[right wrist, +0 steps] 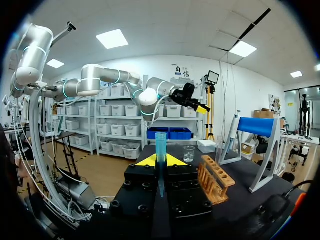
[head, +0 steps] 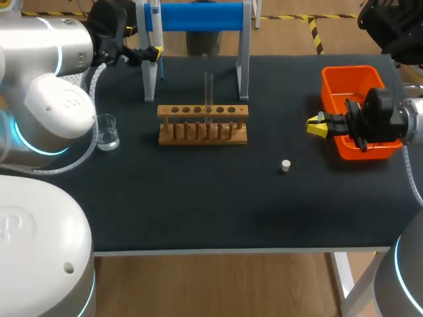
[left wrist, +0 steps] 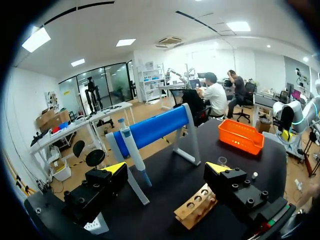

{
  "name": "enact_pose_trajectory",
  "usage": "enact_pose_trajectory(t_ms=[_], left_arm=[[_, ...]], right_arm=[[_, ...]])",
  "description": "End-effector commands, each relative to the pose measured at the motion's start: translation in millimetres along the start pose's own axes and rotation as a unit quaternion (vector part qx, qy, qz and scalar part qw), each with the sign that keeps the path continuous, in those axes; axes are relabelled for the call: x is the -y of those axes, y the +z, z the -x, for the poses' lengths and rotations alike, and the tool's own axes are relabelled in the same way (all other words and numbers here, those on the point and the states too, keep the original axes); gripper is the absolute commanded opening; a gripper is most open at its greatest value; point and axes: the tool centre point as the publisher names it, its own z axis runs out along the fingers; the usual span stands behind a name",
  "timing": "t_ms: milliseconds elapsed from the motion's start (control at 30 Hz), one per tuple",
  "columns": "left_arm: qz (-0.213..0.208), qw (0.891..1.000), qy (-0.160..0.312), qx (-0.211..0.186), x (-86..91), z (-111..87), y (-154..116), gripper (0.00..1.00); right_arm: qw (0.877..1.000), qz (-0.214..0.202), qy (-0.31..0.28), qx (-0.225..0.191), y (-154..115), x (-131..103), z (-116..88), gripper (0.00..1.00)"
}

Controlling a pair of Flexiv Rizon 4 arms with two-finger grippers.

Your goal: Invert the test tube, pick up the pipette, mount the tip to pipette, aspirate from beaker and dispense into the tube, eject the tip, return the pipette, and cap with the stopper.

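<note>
The pipette (head: 156, 18) hangs on the blue-barred stand (head: 198, 16) at the back. My left gripper (head: 154, 53) is open right beside it. In the left wrist view the pipette (left wrist: 133, 150) stands just ahead of the open left gripper (left wrist: 165, 168), nearer one finger. A clear test tube (head: 209, 89) stands upright in the wooden rack (head: 203, 123). The beaker (head: 107, 132) sits left of the rack. A white stopper (head: 285, 166) lies on the mat. My right gripper (head: 318, 125) is shut on a blue pipette tip (right wrist: 160, 147), beside the orange bin (head: 357, 82).
The stand's legs (head: 243, 59) rise behind the rack. In the right wrist view the rack (right wrist: 216, 177), the beaker (right wrist: 188, 153) and the stand (right wrist: 258, 126) lie ahead of the right gripper (right wrist: 160, 160). The black mat runs bare to the front edge (head: 231, 224).
</note>
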Motion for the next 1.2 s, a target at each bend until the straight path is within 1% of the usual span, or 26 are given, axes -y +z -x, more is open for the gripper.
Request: enact_pose_trajectory(t_ms=[33,333,500,767,867,1200], left_arm=[[0.004,0.999,-0.002,0.032,2.5,-0.1,12.6,1.0],[-0.002,0.997,-0.023,0.071,3.0,12.5,24.4,1.0],[-0.004,0.996,-0.029,0.084,3.6,18.2,32.1,1.0],[-0.012,0.994,-0.041,0.102,5.6,23.4,44.3,1.0],[-0.018,0.992,-0.043,0.116,6.6,25.2,48.1,1.0],[-0.025,0.988,-0.056,0.142,9.1,31.6,59.3,1.0]], right_arm=[[1.0,-0.001,0.0,0.001,-0.2,-0.3,-1.1,0.0],[1.0,-0.001,0.0,0.001,-0.2,-0.3,-1.1,0.0],[1.0,-0.001,0.0,0.001,-0.2,-0.3,-1.1,0.0],[1.0,-0.001,0.0,0.001,-0.2,-0.3,-1.1,0.0],[1.0,-0.001,0.0,0.001,-0.2,-0.3,-1.1,0.0],[1.0,-0.001,0.0,0.001,-0.2,-0.3,-1.1,0.0]])
